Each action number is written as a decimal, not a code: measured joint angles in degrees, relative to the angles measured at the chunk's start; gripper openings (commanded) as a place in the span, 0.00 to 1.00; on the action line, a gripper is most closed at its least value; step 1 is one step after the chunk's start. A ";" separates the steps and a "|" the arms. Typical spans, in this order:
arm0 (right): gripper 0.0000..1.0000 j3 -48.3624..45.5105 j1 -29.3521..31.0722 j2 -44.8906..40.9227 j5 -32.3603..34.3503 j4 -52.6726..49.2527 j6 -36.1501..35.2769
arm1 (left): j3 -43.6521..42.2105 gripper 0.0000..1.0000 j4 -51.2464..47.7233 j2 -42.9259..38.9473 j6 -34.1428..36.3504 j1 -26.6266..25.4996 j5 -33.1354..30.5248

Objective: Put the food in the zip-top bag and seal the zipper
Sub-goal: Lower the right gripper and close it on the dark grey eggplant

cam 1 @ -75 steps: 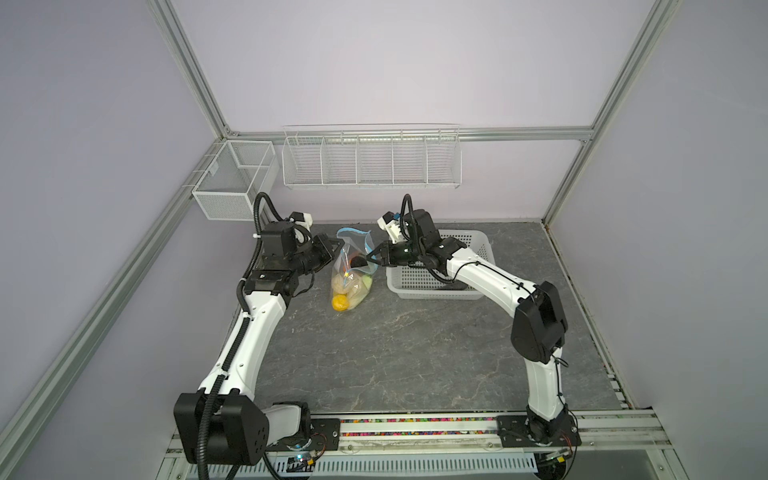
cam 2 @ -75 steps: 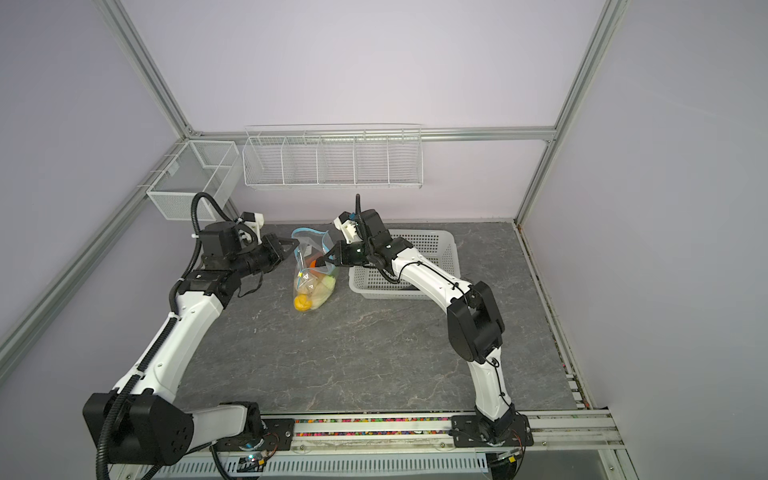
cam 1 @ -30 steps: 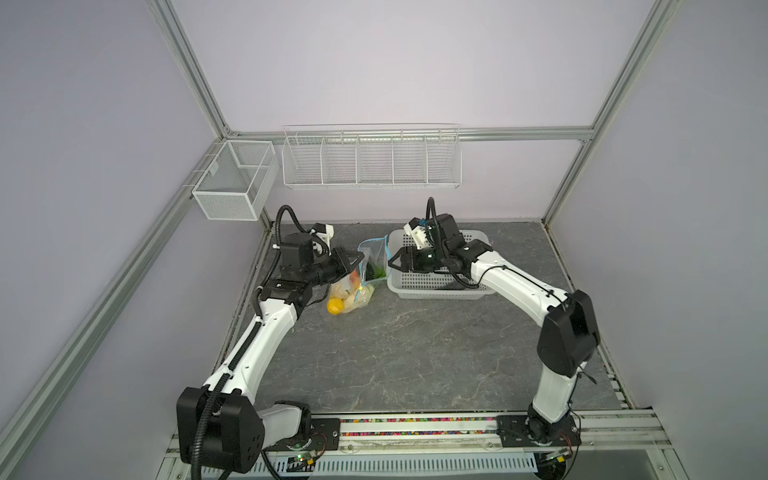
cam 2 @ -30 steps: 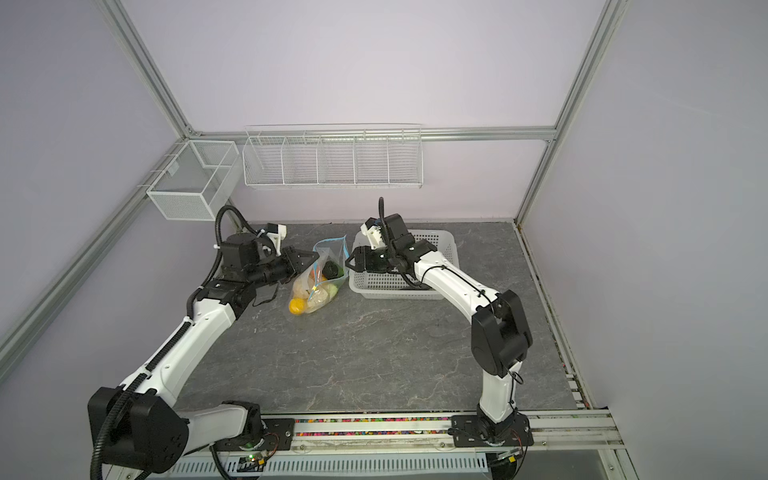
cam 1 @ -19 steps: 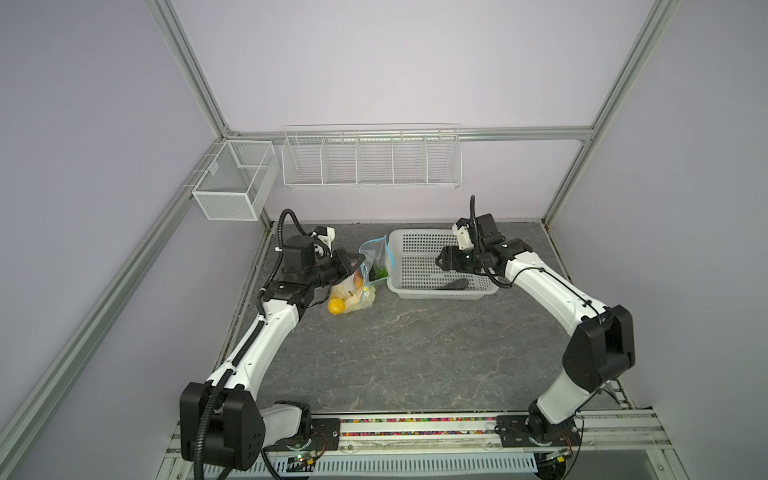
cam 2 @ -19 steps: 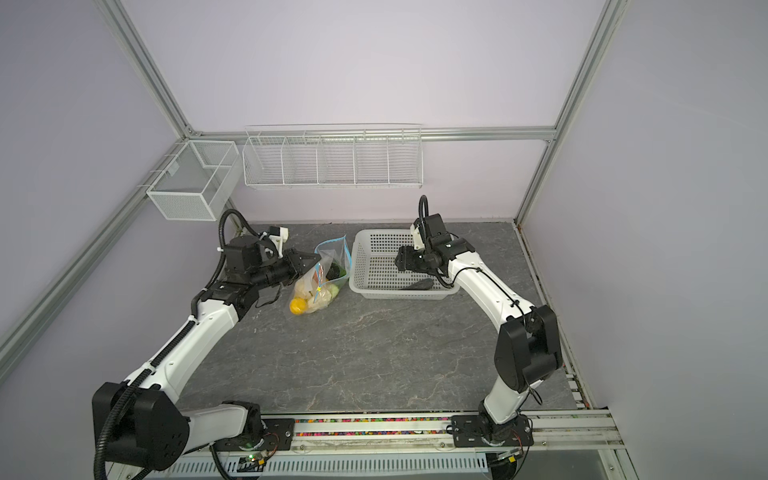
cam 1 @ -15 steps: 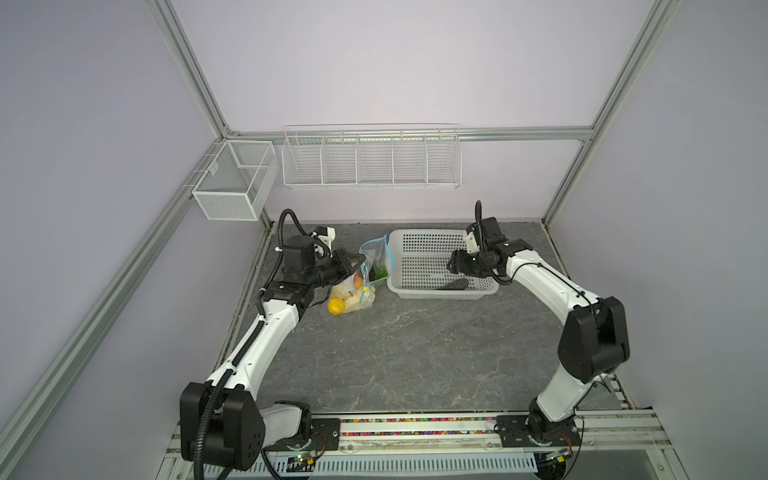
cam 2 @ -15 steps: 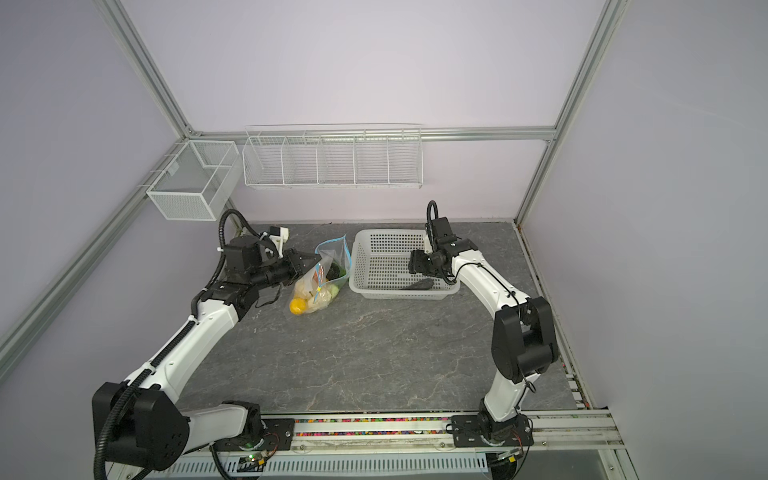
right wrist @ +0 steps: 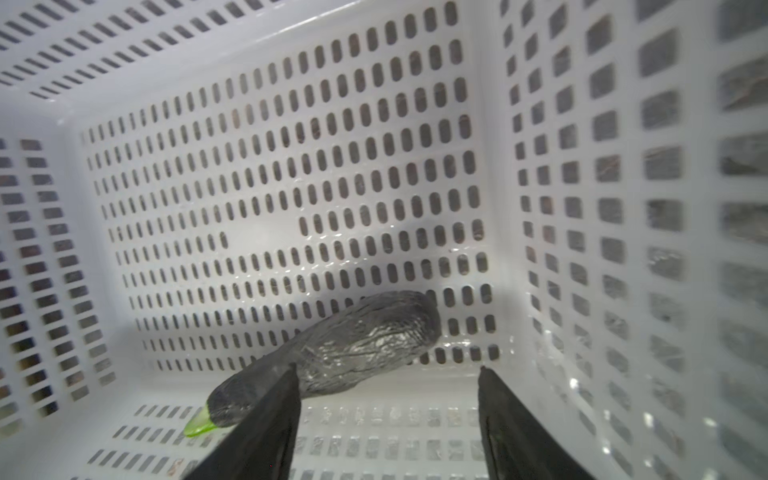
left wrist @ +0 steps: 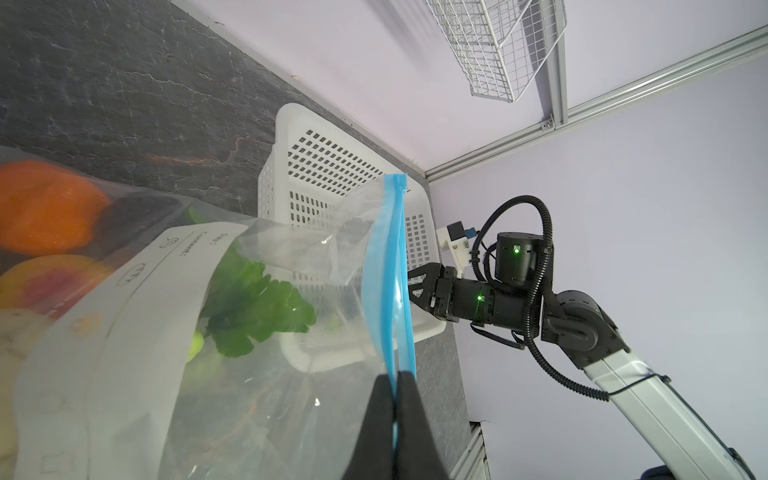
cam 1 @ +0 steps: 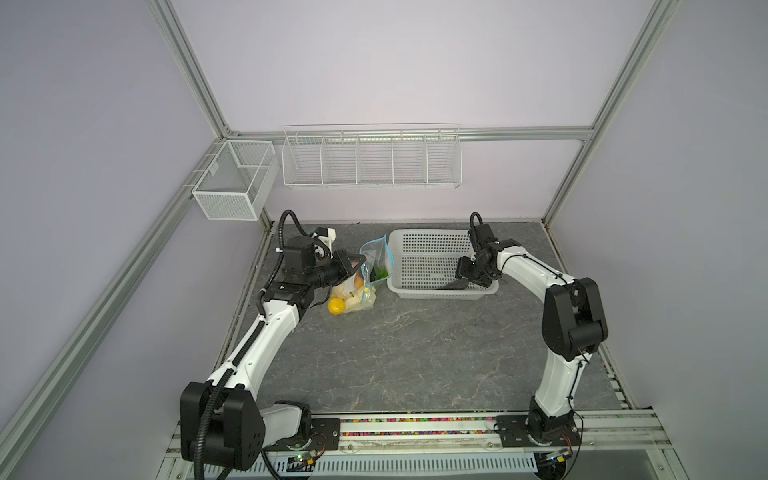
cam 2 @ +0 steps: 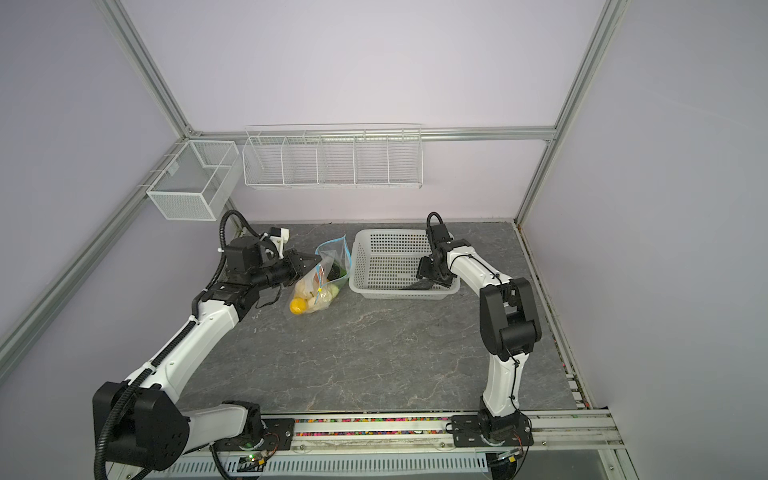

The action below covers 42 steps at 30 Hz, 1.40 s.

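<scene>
Zip-top bag (cam 1: 354, 291), large, clear, limp plastic: slumps just beside the white perforated plastic basket (cam 1: 432, 294), light-blue zipper strip (left wrist: 384, 291) pinched in the clamped left gripper (left wrist: 395, 376). Looks light, floppy, slippery; best held by that strip. Leaves a dark wrinkled toy vegetable (right wrist: 357, 340) on the basket floor before the wide-spread, empty right gripper (right wrist: 387, 369).

Top views both look down from the near side, sharing the whole table (cam 1: 415, 353). Left wrist cam hugs the zip-top bag (left wrist: 270, 395), right's inside the basket (right wrist: 291, 166).
</scene>
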 measured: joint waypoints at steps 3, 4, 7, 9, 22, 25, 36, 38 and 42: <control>0.68 0.57 -0.07 1.01 0.59 -0.02 0.96 | -0.02 0.00 0.09 0.00 0.00 0.00 0.00; 0.68 0.57 -0.07 1.40 0.59 -0.02 1.27 | -0.04 0.00 0.09 0.00 0.00 0.00 0.00; 0.67 0.79 -0.07 3.26 0.13 -0.02 1.86 | -0.04 0.00 0.09 0.00 0.00 -0.02 0.00; 0.67 1.05 -0.07 4.68 -0.50 0.20 2.34 | -0.04 0.00 0.09 0.00 0.00 0.00 0.00; 0.56 5.90 1.09 10.51 -6.08 2.25 4.04 | -0.31 0.00 0.28 0.00 0.00 0.00 0.00; 0.53 6.75 1.27 11.04 -7.15 2.58 4.22 | -0.35 0.00 0.28 0.00 0.00 0.00 0.00; 0.47 11.15 1.27 14.78 -9.88 4.00 4.85 | -0.94 0.00 0.46 -0.02 0.00 0.00 -0.02; 0.47 12.68 1.27 15.76 -10.47 4.15 4.96 | -1.31 0.00 0.44 -0.02 0.00 -0.02 0.00; 0.48 16.35 1.27 17.92 -11.26 4.48 5.18 | -1.53 0.00 0.46 -0.02 0.00 0.00 -0.02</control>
